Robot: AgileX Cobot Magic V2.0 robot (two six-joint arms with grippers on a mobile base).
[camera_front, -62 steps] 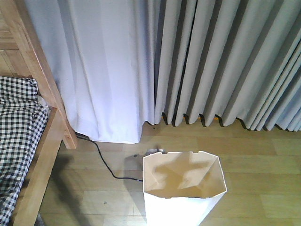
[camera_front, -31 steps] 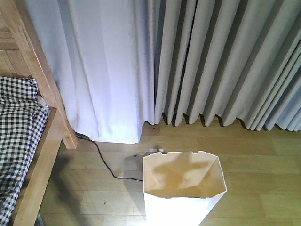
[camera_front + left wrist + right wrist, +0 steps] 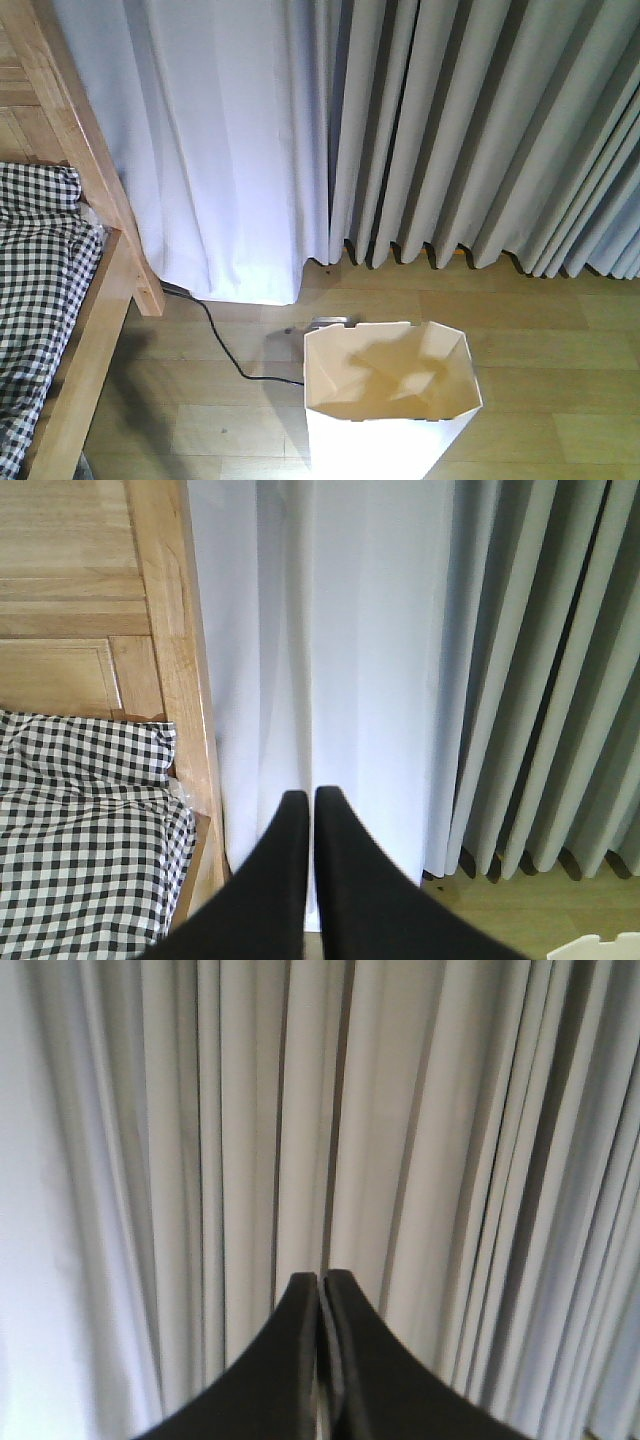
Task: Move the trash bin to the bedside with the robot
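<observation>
Though unseen from the front, both hands closed and empty: left hand (image 3: 309,798), right hand (image 3: 321,1278).

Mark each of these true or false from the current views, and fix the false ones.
1. The trash bin stands upright on the wooden floor. True.
2. The left pincer grips the bin's rim. False: it is shut on nothing, facing the curtain.
3. A black cable lies on the floor beside the bin. True.
4. The bin touches the bed. False: bare floor separates them.
5. The right pincer is shut. True.
</observation>
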